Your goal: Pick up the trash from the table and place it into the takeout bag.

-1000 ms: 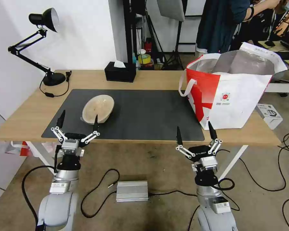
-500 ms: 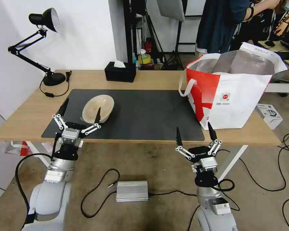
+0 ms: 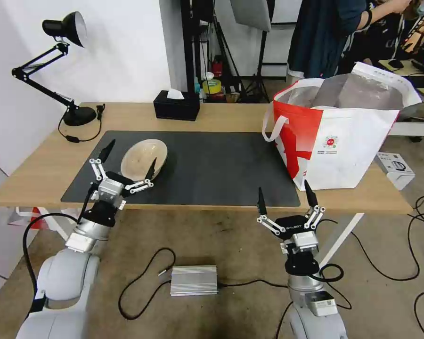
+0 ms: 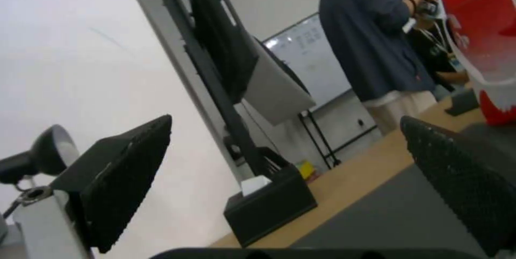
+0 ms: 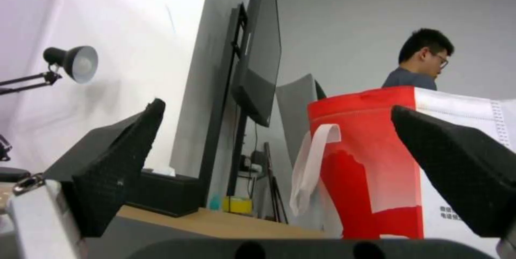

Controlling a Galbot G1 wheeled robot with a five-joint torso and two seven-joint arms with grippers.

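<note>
While the long light-wood table (image 3: 231, 117) spans the middle of the head view under its dark grey mat (image 3: 212, 165), the takeout bag (image 3: 348, 141) stands as the biggest item at the right, a boxy white-and-red tote with foil lining, a white strap handle and a small round red logo, gaping open at the top. Left of centre on the mat lies the shallow beige translucent bowl (image 3: 143, 159), standing upright with its hollow facing up. Reaching in from the lower left, the left gripper (image 3: 128, 156) has its fingers spread wide, one black fingertip on each side of the bowl's near edge, gripping nothing. At lower right, the right gripper (image 3: 283, 197) points upward just before the table's front edge, fingers likewise parted and empty. Behind, a black tissue box (image 3: 176, 106) sits at the table's far edge and a black desk lamp (image 3: 63, 28) rises at upper left.
</note>
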